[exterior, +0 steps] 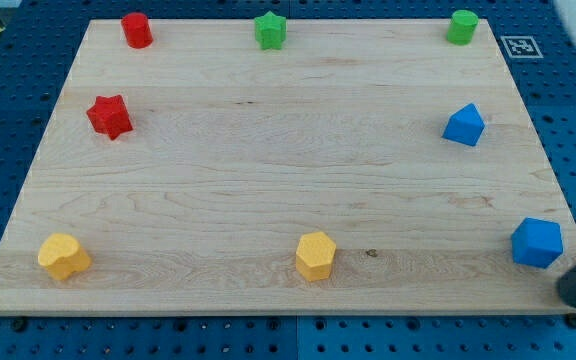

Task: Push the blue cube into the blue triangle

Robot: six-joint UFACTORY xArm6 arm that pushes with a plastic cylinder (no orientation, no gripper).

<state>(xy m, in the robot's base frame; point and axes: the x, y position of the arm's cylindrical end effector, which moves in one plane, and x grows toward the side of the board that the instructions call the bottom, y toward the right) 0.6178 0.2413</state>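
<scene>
The blue cube sits near the right edge of the wooden board, low in the view. The blue triangle lies above it and slightly to the left, also near the right edge, well apart from the cube. My rod enters from the view's bottom right corner; my tip is just below and to the right of the blue cube, just inside the board's edge, a small gap from the cube.
The wooden board also holds a red cylinder, a green star and a green cylinder along the top, a red star at left, and two yellow blocks along the bottom.
</scene>
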